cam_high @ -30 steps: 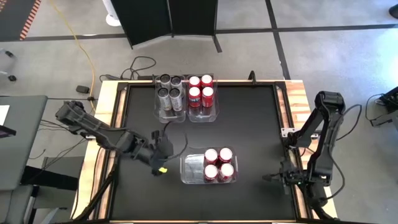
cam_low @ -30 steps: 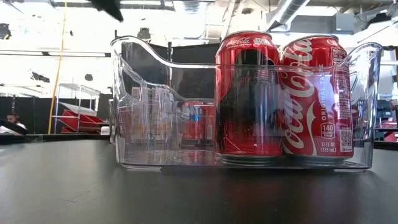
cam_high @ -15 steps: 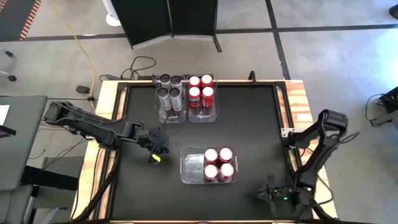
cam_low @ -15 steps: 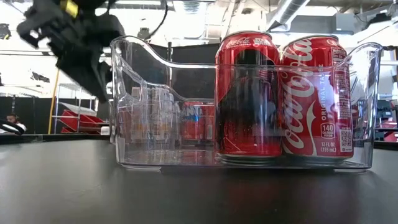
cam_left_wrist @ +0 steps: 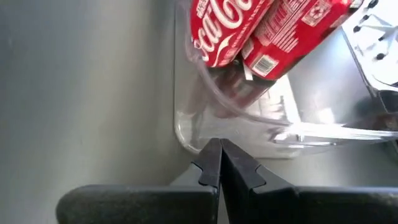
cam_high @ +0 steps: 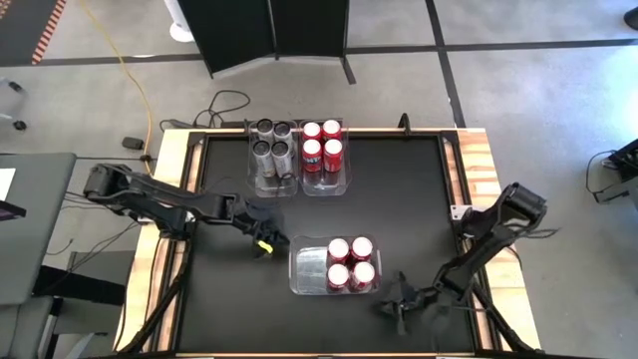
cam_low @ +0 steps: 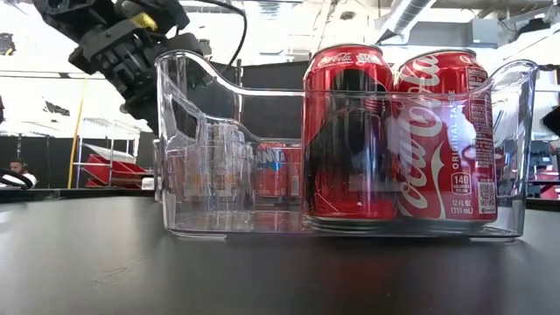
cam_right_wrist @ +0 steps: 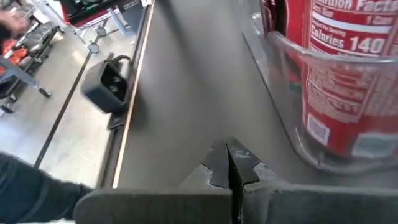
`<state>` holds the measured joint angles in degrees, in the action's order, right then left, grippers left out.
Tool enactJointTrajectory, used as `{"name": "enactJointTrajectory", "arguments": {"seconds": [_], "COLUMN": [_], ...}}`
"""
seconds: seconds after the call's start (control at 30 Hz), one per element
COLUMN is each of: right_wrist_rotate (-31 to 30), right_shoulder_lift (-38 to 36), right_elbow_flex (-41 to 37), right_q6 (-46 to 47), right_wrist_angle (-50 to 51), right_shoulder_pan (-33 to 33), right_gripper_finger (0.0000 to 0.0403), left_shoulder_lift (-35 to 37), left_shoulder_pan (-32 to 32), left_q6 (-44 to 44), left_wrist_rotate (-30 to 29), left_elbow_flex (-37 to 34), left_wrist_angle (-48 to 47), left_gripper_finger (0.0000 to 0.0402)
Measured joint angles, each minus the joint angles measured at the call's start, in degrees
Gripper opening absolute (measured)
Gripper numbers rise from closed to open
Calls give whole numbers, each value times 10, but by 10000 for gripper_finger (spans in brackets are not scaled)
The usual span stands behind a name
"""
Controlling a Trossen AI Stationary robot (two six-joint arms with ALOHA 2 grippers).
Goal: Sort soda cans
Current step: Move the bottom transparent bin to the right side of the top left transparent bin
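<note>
Four glossy red soda cans (cam_high: 350, 263) stand in a clear, round-cornered plastic bin (cam_high: 308, 269) on the matte black counter (cam_high: 399, 199). The left gripper (cam_high: 261, 242), fingers pressed together and empty, sits just beside the bin's bare end. The right gripper (cam_high: 397, 311), likewise closed on nothing, lies near its opposite corner.

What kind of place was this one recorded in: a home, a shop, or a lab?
Most likely a robotics lab or workshop. A black-topped table with a wooden rim stands on bare concrete with taped lines, cables trail across the floor, and the low view shows exposed ceiling ducts and metal racks behind.
</note>
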<state>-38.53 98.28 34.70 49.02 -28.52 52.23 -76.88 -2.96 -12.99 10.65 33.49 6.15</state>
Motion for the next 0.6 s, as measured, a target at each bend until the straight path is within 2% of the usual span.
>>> {"name": "enactJointTrajectory", "arguments": {"seconds": [0.1, 0.2, 0.33, 0.6], "right_wrist_rotate": [2, 0, -24, -21], "right_shoulder_lift": [36, 42, 37, 31], "right_elbow_flex": [-3, -30, -60, -108], "right_q6": [0, 0, 1, 24], "right_wrist_angle": [-46, -118, -121, -184], "right_shoulder_pan": [-9, -9, -13, -47], "right_gripper_finger": [0, 0, 0, 0], "left_shoulder_lift": [-24, -45, -70, -101], "left_shoulder_pan": [-15, -34, -54, -83], "left_q6": [-16, -30, -36, -81], "left_wrist_rotate": [14, 15, 16, 13], "left_elbow_flex": [0, 5, 12, 12], "left_wrist_angle": [24, 44, 75, 129], "left_gripper_finger": [0, 0, 0, 0]}}
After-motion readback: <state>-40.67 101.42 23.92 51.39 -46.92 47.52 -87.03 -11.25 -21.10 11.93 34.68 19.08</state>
